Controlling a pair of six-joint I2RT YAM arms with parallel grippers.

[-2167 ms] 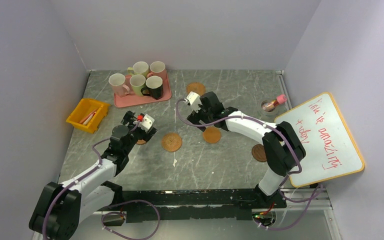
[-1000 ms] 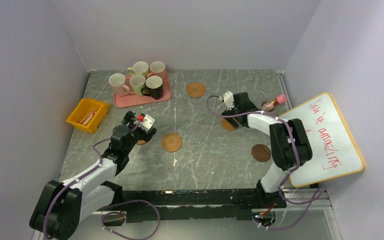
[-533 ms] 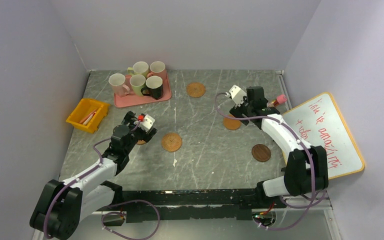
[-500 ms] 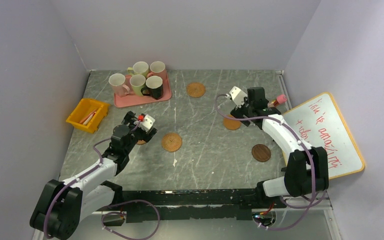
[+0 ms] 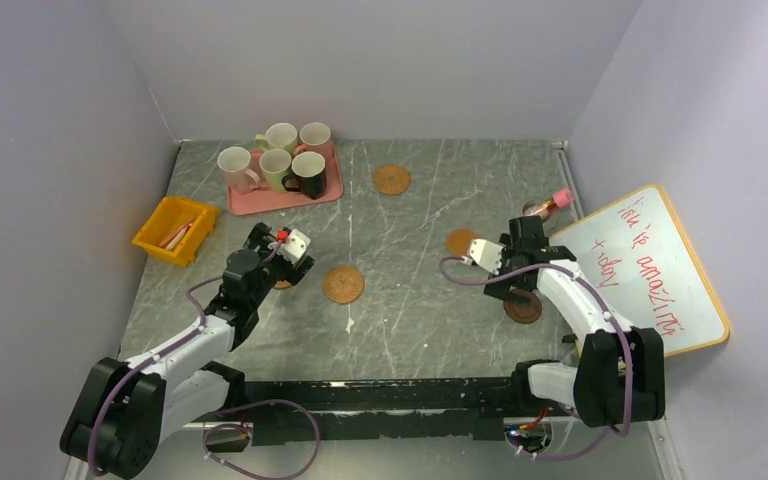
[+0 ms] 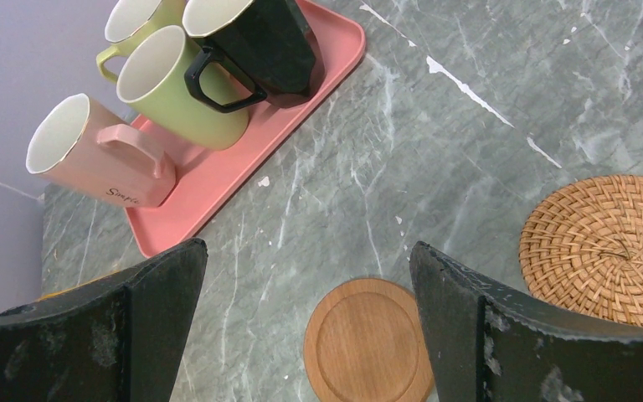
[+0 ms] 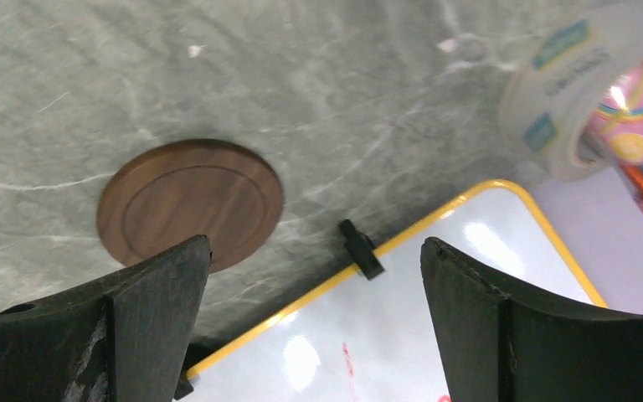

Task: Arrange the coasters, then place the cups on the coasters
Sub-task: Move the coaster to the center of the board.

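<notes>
The whiteboard (image 5: 650,270) bears red handwriting, seemingly "this is amazing"; the pink mug (image 6: 100,163) reads "Simple"

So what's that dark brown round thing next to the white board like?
The dark brown round wooden coaster is a thin, smooth disc with a shallow ring groove just inside its rim. It lies flat on the grey marbled table, close to the yellow-edged whiteboard but apart from it. Nothing sits on it. The right end effector hangs above it with its jaws wide open, and I can see no contact between them.
</notes>
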